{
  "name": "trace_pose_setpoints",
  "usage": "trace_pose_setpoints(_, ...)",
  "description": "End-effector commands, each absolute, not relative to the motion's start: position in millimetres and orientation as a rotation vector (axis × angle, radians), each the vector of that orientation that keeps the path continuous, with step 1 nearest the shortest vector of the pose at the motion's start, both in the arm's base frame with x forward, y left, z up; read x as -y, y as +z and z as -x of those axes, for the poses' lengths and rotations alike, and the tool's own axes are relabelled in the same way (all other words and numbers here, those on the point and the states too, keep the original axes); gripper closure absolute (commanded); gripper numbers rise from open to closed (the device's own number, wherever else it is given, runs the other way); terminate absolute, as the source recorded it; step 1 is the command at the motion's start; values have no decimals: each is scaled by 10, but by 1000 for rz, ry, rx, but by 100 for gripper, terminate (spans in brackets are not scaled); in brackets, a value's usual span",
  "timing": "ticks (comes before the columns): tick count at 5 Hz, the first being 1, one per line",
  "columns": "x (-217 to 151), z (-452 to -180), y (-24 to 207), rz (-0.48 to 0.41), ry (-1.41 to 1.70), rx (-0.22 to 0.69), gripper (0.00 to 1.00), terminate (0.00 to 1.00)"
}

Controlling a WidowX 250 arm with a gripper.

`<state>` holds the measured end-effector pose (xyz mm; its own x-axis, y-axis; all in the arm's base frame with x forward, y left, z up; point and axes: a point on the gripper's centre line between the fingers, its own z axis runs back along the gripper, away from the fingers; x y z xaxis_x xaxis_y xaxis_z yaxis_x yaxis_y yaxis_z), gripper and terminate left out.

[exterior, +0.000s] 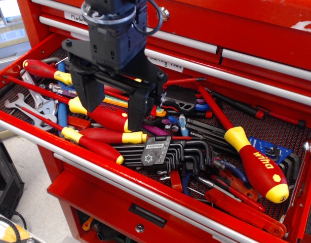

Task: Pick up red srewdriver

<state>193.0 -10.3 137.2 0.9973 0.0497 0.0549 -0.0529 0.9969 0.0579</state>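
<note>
From my observation view I'm looking into an open red tool chest drawer [24, 132] crammed with hand tools on a dark liner. The red srewdriver [246, 152] lies at the right side of the drawer, fat handle with white "wiha" lettering toward the front right corner, yellow end cap nearest the rim, its long red shaft running up and left toward the middle. My gripper [112, 109] hangs over the left half, well apart from it, fingers spread and holding nothing, straddling a slimmer red-and-yellow screwdriver [107, 117]. More slim screwdrivers [94, 146] lie just in front of it. A Tekton hex key set [168, 152] sits mid-drawer, wrenches [36, 106] at the far left, and red-handled pliers [241, 205] along the front right
</note>
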Motion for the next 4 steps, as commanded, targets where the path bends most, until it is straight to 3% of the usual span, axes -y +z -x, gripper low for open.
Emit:
trace_pose_setpoints(1, 103, -1930, 1372, -59, 51, 53, 0, 0)
trace_pose_setpoints(3, 652, -2364, 1415, -70, 553, 145, 0, 0)
trace_pose_setpoints(4, 739, -2630, 1449, -80, 785, 147, 0, 0)
